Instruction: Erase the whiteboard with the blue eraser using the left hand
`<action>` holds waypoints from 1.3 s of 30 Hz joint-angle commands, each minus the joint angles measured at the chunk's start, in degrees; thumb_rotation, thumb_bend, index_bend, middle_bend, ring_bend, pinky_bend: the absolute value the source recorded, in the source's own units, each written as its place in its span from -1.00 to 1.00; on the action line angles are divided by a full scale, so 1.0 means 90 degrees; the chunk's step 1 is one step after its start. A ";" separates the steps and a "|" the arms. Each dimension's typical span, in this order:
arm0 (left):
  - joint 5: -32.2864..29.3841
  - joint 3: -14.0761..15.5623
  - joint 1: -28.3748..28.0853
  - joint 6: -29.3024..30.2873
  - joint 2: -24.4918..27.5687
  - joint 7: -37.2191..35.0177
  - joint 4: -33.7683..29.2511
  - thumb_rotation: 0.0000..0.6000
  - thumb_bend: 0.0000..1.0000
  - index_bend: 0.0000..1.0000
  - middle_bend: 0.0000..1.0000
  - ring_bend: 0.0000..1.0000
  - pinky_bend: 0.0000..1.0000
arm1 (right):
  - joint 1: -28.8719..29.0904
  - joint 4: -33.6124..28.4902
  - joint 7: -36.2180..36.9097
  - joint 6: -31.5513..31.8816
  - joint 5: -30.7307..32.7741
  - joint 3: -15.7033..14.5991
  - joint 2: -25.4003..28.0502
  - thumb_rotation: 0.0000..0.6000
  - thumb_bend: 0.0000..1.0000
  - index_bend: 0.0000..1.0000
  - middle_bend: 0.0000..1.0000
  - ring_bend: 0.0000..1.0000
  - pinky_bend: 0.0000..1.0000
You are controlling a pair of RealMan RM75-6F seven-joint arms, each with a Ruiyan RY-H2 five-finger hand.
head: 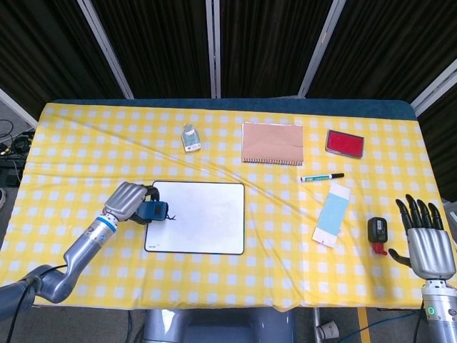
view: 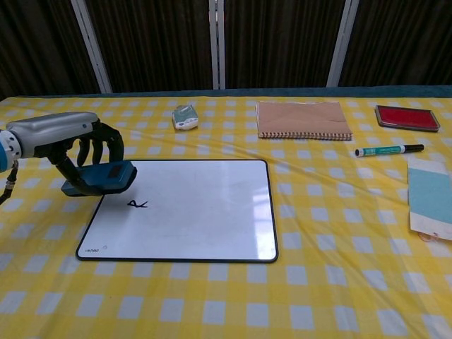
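Note:
My left hand (head: 129,201) (view: 76,139) grips the blue eraser (head: 153,211) (view: 99,178) and holds it over the left edge of the whiteboard (head: 203,218) (view: 191,208). A small black scribble (view: 137,204) shows on the board just below and right of the eraser; in the head view the eraser almost covers it. My right hand (head: 426,237) hovers over the table's right front corner, fingers spread, holding nothing; the chest view does not show it.
At the back lie a small clear packet (head: 190,138), a brown spiral notebook (head: 272,143) and a red case (head: 345,143). A green marker (head: 321,176), a light-blue card (head: 333,214) and a black-and-red object (head: 377,233) lie on the right.

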 commanded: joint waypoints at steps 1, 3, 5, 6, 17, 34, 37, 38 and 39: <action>-0.0167 -0.0148 -0.0266 -0.0225 -0.0259 0.0287 0.0031 1.00 -0.70 0.08 -0.14 0.00 0.07 | 0.0023 0.0030 -0.0007 -0.0067 0.0079 0.0022 -0.0006 1.00 -1.00 -1.00 -1.00 -1.00 -1.00; -0.0312 -0.0223 -0.0402 -0.0368 -0.0420 0.0378 0.0103 1.00 -0.70 0.09 -0.13 0.01 0.08 | 0.0041 0.0067 -0.0006 -0.0130 0.0161 0.0041 -0.0012 1.00 -1.00 -1.00 -1.00 -1.00 -1.00; -0.0432 -0.0270 -0.0503 -0.0498 -0.0530 0.0414 0.0169 1.00 -0.70 0.11 -0.12 0.02 0.10 | 0.0055 0.0099 0.0010 -0.0181 0.0229 0.0059 -0.0017 1.00 -1.00 -1.00 -1.00 -1.00 -1.00; -0.0467 -0.0281 -0.0540 -0.0540 -0.0568 0.0435 0.0203 1.00 -0.70 0.12 -0.12 0.02 0.10 | 0.0060 0.0113 0.0020 -0.0198 0.0253 0.0066 -0.0019 1.00 -1.00 -1.00 -1.00 -1.00 -1.00; -0.0625 -0.0232 -0.0821 -0.0890 -0.1308 -0.0116 0.0899 1.00 -0.70 0.18 -0.09 0.04 0.11 | 0.0066 0.0196 0.0226 -0.0273 0.0382 0.0101 0.0020 1.00 -1.00 -1.00 -1.00 -1.00 -1.00; -0.0335 0.0094 -0.0938 -0.0827 -0.1281 0.0029 0.0777 1.00 -0.68 0.25 -0.05 0.07 0.13 | 0.0073 0.0180 0.0282 -0.0307 0.0413 0.0076 0.0027 1.00 -1.00 -1.00 -1.00 -1.00 -1.00; -0.0491 0.0031 -0.0930 -0.0842 -0.1303 0.0034 0.1025 1.00 -0.65 0.25 -0.05 0.07 0.13 | 0.0067 0.0175 0.0279 -0.0294 0.0417 0.0075 0.0033 1.00 -1.00 -1.00 -1.00 -1.00 -1.00; -0.0518 0.0020 -0.0925 -0.0846 -0.1301 0.0004 0.1079 1.00 -0.63 0.25 -0.05 0.07 0.13 | 0.0066 0.0171 0.0278 -0.0294 0.0420 0.0075 0.0033 1.00 -1.00 -1.00 -1.00 -1.00 -1.00; -0.0537 0.0013 -0.0916 -0.0844 -0.1289 -0.0026 0.1147 1.00 -0.61 0.25 -0.05 0.07 0.13 | 0.0066 0.0166 0.0276 -0.0296 0.0423 0.0073 0.0034 1.00 -1.00 -1.00 -1.00 -1.00 -1.00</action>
